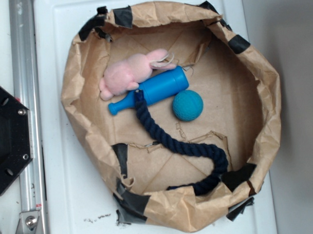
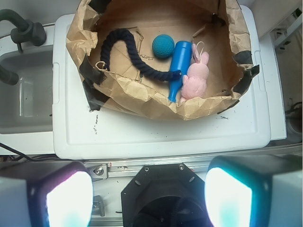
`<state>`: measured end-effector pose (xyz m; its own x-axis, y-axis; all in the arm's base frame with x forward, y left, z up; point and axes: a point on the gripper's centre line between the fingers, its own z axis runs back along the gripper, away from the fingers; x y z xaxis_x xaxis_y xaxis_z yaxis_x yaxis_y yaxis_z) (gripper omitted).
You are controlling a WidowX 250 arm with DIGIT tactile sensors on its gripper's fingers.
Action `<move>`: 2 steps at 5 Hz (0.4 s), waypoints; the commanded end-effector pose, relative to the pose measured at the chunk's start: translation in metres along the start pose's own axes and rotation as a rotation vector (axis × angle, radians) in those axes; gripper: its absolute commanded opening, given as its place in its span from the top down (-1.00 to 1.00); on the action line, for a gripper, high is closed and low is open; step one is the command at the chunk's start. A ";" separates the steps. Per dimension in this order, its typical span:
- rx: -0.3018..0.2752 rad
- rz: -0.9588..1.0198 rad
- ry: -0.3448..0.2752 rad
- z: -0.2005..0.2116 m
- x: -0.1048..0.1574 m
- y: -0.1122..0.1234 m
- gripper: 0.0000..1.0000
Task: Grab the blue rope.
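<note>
The thick dark navy twisted fibre rope (image 2: 124, 53) lies curved in the crumpled brown paper basket (image 2: 142, 97), well ahead of the gripper (image 2: 149, 198), which is wide open and empty. It looks soft, light and floppy; the free middle bend seems the best place to pinch

The rope (image 1: 186, 147) lies in the paper basket (image 1: 78, 84), one end touching the pin toy (image 1: 153, 89).

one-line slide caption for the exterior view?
Paper-walled bin holding blue rope, pink plush bunny, blue pin toy and teal ball.
</note>
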<state>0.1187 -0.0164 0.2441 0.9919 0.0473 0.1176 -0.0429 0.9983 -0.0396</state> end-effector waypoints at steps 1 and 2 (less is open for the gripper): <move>0.000 0.000 0.000 0.000 0.000 0.000 -1.00; 0.099 -0.071 -0.142 -0.023 0.048 0.007 -1.00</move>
<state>0.1666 -0.0054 0.2217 0.9726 -0.0038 0.2323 -0.0110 0.9980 0.0624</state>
